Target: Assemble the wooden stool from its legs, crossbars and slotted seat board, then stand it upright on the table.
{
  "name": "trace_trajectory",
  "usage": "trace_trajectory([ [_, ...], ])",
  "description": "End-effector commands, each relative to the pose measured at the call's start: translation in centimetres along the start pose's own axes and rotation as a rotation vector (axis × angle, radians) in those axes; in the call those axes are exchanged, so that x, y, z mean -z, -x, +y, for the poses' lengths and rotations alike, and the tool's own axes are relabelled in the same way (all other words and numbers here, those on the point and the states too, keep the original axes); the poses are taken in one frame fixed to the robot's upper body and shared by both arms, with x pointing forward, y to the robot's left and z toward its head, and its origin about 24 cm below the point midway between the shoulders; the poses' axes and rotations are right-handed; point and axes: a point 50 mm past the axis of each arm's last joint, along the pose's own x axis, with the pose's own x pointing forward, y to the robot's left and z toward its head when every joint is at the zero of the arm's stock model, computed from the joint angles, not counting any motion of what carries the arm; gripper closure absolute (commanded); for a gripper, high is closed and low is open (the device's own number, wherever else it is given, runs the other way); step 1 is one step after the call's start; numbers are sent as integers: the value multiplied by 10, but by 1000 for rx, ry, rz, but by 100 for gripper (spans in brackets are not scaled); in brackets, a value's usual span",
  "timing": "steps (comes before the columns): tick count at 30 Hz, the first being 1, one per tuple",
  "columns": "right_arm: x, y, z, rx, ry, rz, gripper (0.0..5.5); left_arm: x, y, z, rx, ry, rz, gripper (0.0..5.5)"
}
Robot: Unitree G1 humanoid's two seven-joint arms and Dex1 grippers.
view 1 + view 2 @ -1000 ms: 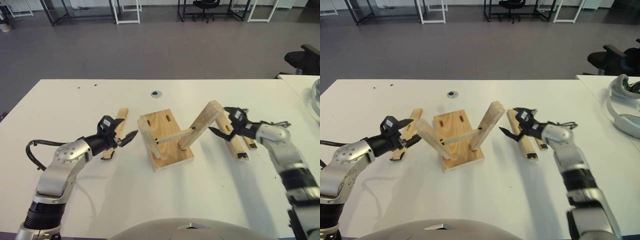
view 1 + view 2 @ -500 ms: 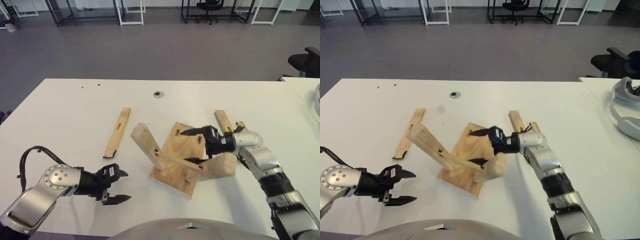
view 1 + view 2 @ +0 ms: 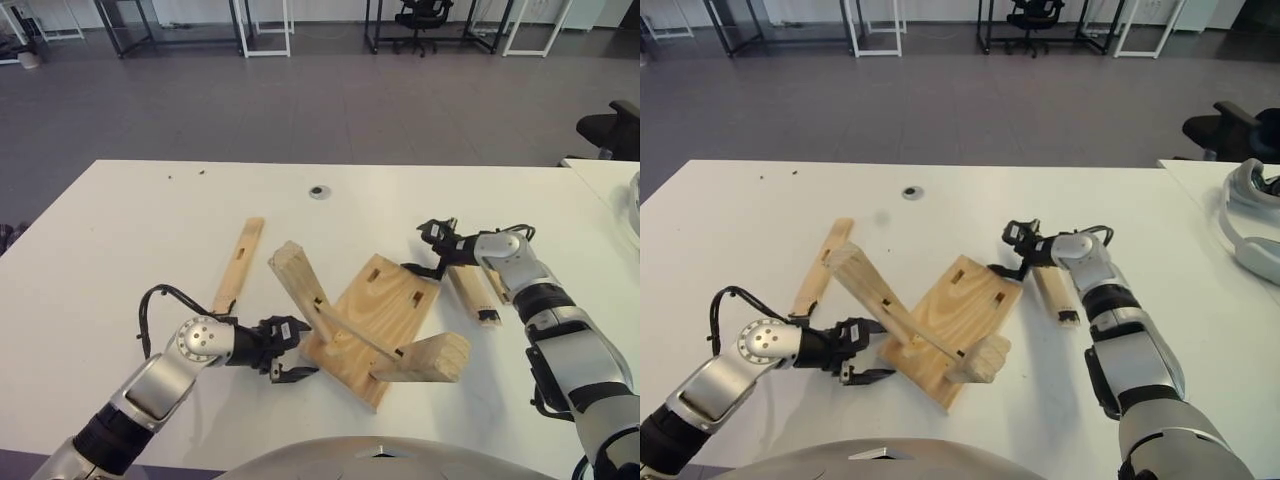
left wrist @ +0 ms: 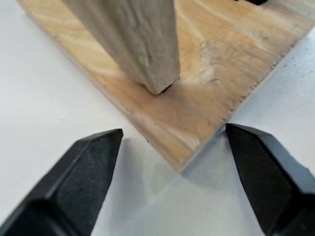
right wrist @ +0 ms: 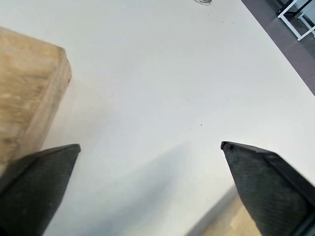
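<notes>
the left arm (image 3: 150, 385) lies low over the table (image 3: 120, 230), its forearm running from the near edge toward the middle. the left claw (image 3: 306, 350) points at the near left corner of the seat board (image 3: 388, 308). its fingers (image 4: 86, 169) are spread wide on either side of that corner, close to it, gripping nothing. the right arm (image 3: 530, 290) comes in from the right with the elbow bent. the right claw (image 3: 419, 250) sits at the board's far right corner, also wide open and empty; whether a finger touches the wood i cannot tell

the seat board lies on the table turned cornerwise, slots facing up. one leg (image 3: 293, 278) stands tilted from the board near the left claw. a crossbar (image 3: 355, 338) runs from it to a second leg (image 3: 428, 358), which stands up from the board near its near right edge. a loose leg (image 3: 238, 268) lies flat to the left of the board, just beyond the left arm. two more wooden pieces (image 3: 470, 293) lie under and beside the right forearm. a small round cap (image 3: 318, 190) sits in the table farther back
</notes>
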Motion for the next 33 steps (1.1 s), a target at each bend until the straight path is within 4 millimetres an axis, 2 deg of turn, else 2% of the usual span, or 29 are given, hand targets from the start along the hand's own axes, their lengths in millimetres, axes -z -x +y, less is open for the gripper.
trace_trajectory([
  [1,10,-10,32,-132,-85,-93,13,9,-26,85,-388,231,-6,165],
  [4,4,-10,35,-114,-65,-121,13,-3,-22,137,-564,293,-38,165],
  [6,-2,5,40,-147,-41,-146,13,-12,-5,162,-649,274,-35,165],
  [8,-6,25,49,-204,-22,-146,13,-13,7,173,-666,251,-24,165],
  [10,-9,40,52,-188,-19,-147,13,-7,13,174,-641,214,5,165],
  [13,-20,42,24,37,-37,-188,13,-3,36,176,-655,153,-13,165],
  [15,-24,34,8,157,-72,-207,13,-6,54,166,-588,109,-77,165],
  [17,-19,30,1,225,-77,-160,13,-9,59,143,-481,55,-85,165],
  [21,10,36,-13,361,-35,40,13,-12,49,92,-363,25,-53,165],
  [24,12,44,-24,431,-107,18,13,-15,35,64,-366,85,-74,165],
  [28,18,45,-21,385,-119,31,13,-12,13,28,-346,184,-61,165],
  [33,26,30,-1,267,-73,82,13,-23,20,2,-244,166,-28,165],
])
